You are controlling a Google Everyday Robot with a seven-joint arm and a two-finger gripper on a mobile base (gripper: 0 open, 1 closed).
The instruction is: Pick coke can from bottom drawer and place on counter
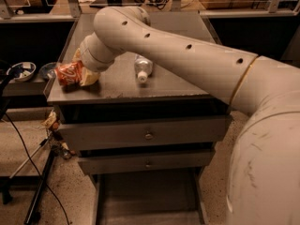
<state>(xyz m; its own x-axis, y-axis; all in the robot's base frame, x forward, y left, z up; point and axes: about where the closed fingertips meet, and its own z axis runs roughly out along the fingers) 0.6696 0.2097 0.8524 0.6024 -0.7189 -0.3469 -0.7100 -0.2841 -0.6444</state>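
High camera faces counter [178, 86] closely — pincer [82, 70] at left edge.

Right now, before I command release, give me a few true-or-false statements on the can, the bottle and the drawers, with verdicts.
1. The gripper holds the coke can above a front corner of the counter. True.
2. The coke can lies in the bottom drawer. False: the can is up at counter level, in the gripper.
3. The clear bottle stands upright on the counter. False: it lies on its side, cap toward the front edge.
4. The bottom drawer is pulled open. True.
5. The bottle touches the can. False: bare counter lies between them.
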